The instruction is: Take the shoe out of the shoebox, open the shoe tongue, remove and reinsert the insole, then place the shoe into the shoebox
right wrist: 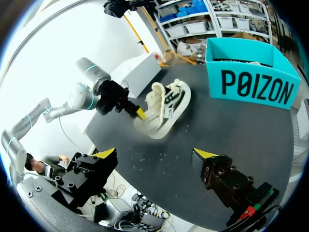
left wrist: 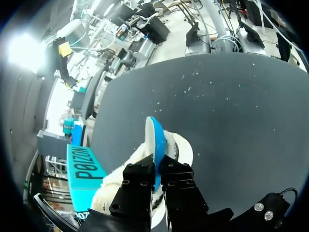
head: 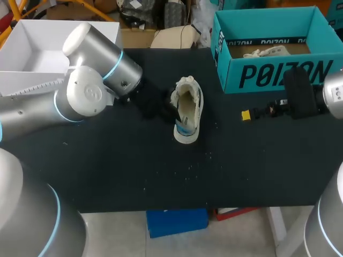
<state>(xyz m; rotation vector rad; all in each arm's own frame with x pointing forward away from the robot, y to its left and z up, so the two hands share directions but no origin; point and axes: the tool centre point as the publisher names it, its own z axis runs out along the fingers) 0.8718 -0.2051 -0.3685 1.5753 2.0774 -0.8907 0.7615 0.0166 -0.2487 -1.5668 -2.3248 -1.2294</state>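
Head view: one cream shoe [head: 188, 110] upright on its sole, blue insole [left wrist: 155, 135] pinched by left gripper [left wrist: 157, 167]; right gripper [right wrist: 155, 154] spread; one teal shoebox [head: 278, 75].

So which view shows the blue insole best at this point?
The left wrist view: the insole stands on edge between the fingers of the left gripper, rising out of the shoe. The head view shows only a blue sliver at the shoe's near end. In the right wrist view I cannot make it out.
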